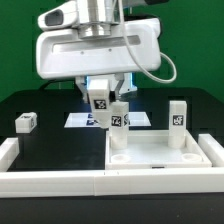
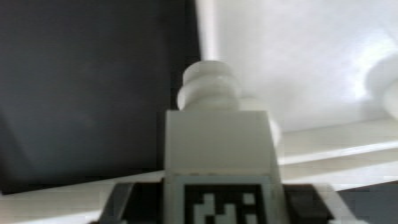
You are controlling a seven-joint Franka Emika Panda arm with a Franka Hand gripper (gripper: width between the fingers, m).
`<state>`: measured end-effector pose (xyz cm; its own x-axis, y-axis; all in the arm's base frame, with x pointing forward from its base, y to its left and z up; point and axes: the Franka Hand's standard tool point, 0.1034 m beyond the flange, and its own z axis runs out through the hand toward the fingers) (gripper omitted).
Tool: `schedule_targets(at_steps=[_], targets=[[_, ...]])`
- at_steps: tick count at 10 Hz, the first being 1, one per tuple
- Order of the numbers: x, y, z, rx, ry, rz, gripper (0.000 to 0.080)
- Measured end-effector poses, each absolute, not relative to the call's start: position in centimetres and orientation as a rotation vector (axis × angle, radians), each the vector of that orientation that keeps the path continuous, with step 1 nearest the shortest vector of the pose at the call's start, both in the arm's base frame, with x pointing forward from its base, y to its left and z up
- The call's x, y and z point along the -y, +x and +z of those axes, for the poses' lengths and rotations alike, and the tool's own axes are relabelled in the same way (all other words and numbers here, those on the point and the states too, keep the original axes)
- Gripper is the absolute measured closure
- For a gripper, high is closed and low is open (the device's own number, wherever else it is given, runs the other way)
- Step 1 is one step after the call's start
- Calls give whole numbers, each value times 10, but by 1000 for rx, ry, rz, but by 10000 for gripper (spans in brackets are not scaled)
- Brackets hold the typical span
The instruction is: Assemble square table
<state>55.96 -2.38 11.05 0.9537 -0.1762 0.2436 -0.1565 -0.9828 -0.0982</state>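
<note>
The tool (image 1: 113,98) is clenched on a leg (image 1: 118,120), which is tilted with its lower end clear of the tabletop (image 1: 160,152) near the exterior view's middle. A second leg (image 1: 178,114) stands on the tabletop. A third leg (image 1: 26,122) lies on the worktop (image 1: 55,140).

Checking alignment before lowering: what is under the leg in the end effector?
Under the leg is the white tabletop, near its corner. The leg's tip is clear of it.

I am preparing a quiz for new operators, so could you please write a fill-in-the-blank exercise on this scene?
1. The gripper is shut on a tagged white ___.
2. A second leg stands ___ on the tabletop.
3. A third leg lies on the ___ table.
Missing: leg, upright, black.
</note>
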Motion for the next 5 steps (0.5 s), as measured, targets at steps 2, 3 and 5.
schedule_targets(at_steps=[2, 3, 5], targets=[[-6, 575, 114, -257, -3010, -410, 512], [-19, 582, 112, -246, -3007, -426, 512], [-44, 589, 103, -170, -3017, -443, 512]])
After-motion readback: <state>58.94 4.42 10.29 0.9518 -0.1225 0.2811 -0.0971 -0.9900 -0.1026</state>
